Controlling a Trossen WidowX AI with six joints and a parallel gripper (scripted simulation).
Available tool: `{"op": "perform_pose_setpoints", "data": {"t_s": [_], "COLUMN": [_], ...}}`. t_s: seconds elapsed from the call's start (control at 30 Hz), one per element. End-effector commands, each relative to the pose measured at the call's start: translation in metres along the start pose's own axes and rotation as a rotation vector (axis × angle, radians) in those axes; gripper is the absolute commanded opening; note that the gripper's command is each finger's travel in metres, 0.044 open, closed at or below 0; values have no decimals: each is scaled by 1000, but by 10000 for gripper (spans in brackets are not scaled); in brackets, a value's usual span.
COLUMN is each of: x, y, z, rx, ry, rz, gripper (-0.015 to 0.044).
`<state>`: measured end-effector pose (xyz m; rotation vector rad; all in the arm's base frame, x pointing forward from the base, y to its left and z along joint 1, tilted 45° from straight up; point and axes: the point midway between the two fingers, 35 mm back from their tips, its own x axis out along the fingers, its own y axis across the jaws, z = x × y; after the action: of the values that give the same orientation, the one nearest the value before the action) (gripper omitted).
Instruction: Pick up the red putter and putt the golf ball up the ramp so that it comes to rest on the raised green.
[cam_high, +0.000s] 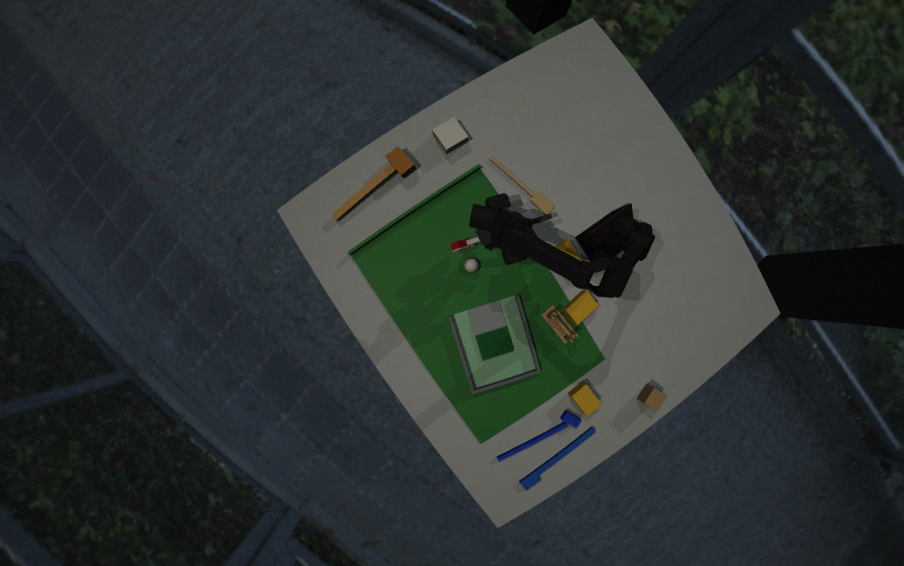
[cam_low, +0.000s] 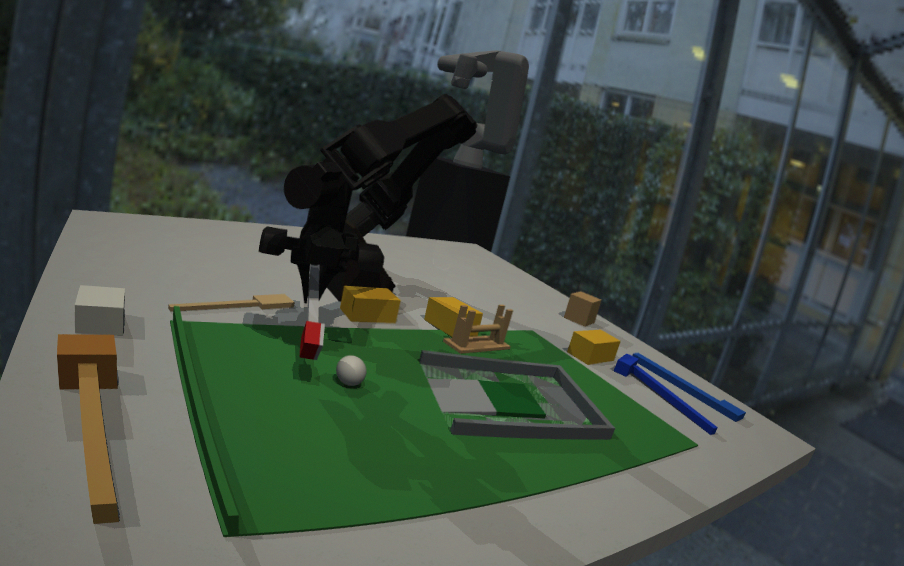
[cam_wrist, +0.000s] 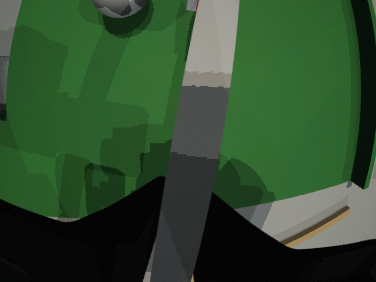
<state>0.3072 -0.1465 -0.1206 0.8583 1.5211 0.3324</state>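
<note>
Gripper (cam_low: 313, 270) clamped on red putter (cam_low: 311, 338) shaft, hanging upright; golf ball (cam_low: 350, 370) just right of head; raised green (cam_low: 510, 400) farther right.

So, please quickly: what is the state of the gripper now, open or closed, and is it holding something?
Gripper: closed on the grey shaft of the red putter.
</note>
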Motion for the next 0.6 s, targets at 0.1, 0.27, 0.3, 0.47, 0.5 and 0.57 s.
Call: {"op": "perform_pose_setpoints", "data": {"t_s": [0.1,0.27,0.3,0.47,0.5,0.57], "x": [13,21,22,23,23,23], "y": [1,1,1,1,1,1], "z": [-1,-1,-1,-1,-1,-1], "rx": [5,5,5,0,0,0], "ry": [2,2,2,4,4,4], "rz": [8,8,8,2,2,2], "gripper": [0,0,0,0,0,0]}}
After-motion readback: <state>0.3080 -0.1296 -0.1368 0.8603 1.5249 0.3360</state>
